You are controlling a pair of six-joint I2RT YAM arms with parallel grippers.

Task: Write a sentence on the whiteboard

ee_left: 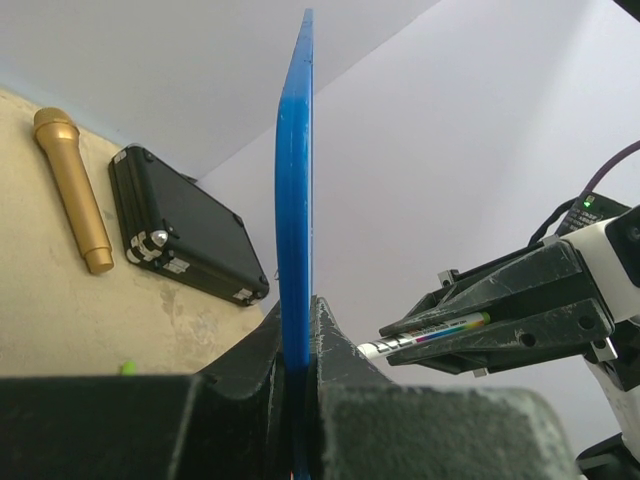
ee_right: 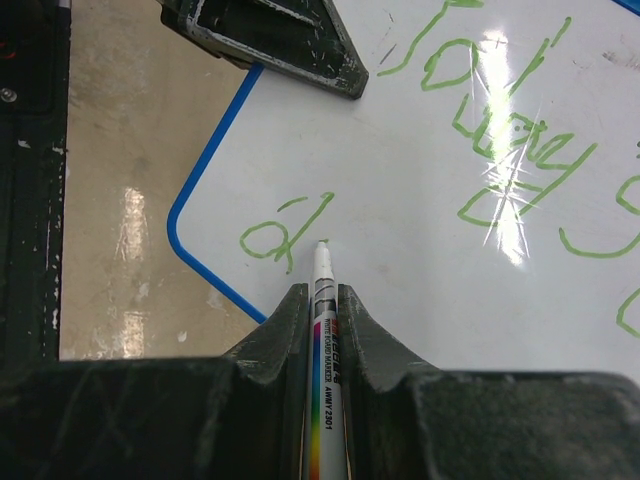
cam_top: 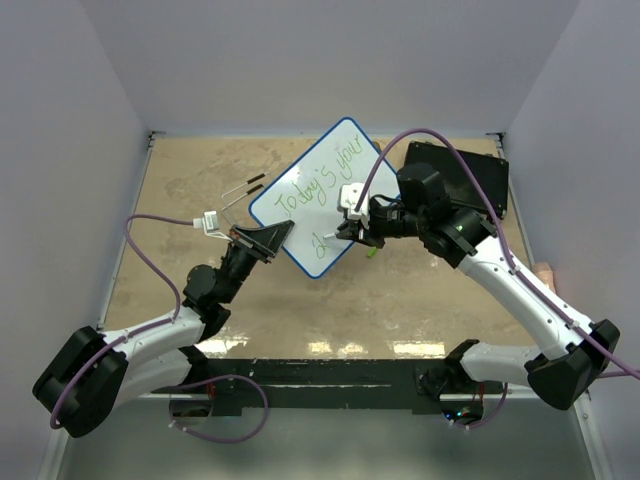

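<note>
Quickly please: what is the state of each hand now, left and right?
Left hand: closed, holding the whiteboard by its edge.
Right hand: closed, holding the whiteboard marker.

Walls (cam_top: 300, 60): plain pale panels, left, rear and right.
Tabletop (cam_top: 400, 290): tan, mottled, worn finish.
Light: bright; white glare patches (cam_top: 420, 348) along near edge.

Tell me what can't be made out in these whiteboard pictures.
- Top view: the right claw hides part of the whiteboard and most of the marker.
- Left wrist view: the board is edge-on, so no writing shows.
- Right wrist view: the green words run off the top and right edges, and glare washes out some letters.
- Any view: whether the marker tip touches the board.
</note>
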